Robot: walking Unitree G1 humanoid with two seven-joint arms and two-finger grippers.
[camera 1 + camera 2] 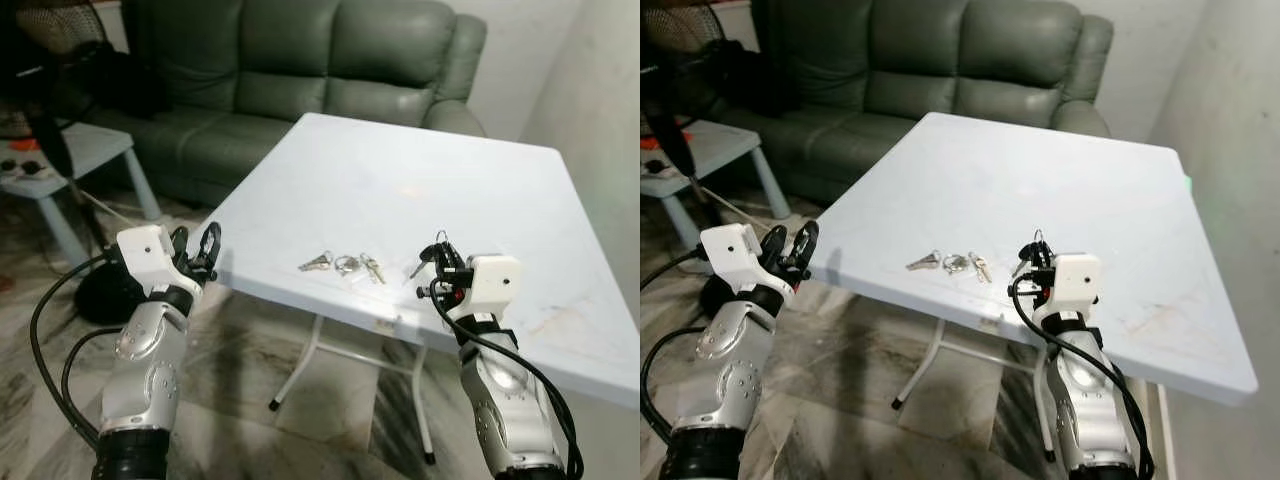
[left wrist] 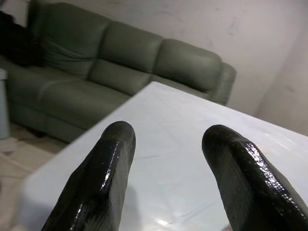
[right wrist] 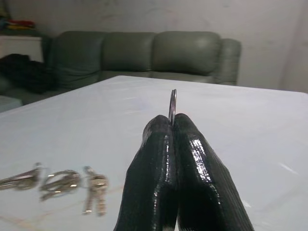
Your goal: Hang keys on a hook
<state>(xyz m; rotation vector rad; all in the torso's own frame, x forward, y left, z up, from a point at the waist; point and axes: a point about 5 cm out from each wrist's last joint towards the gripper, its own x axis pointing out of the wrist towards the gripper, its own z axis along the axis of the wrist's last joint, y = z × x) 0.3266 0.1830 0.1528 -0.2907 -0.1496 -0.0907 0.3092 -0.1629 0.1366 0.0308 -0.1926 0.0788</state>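
Note:
Several keys on rings (image 1: pixel 345 265) lie near the front edge of the white table (image 1: pixel 400 160); the right wrist view has them (image 3: pixel 62 180) low and to one side. My right gripper (image 1: pixel 441 256) hovers just right of them over the table, shut on a key ring (image 3: pixel 173 102) that sticks up between its fingertips. A key (image 1: pixel 419 267) dangles from that ring. My left gripper (image 1: pixel 197 245) is open and holds nothing, beside the table's left edge. In its wrist view the two fingers (image 2: pixel 108 163) point across the tabletop.
A grey-green sofa (image 1: pixel 300 70) stands behind the table. At the far left are a pale blue side table (image 1: pixel 90 150) and a black fan (image 1: pixel 45 90) with cables. A wall (image 1: pixel 600 90) runs along the right. Marbled floor lies below.

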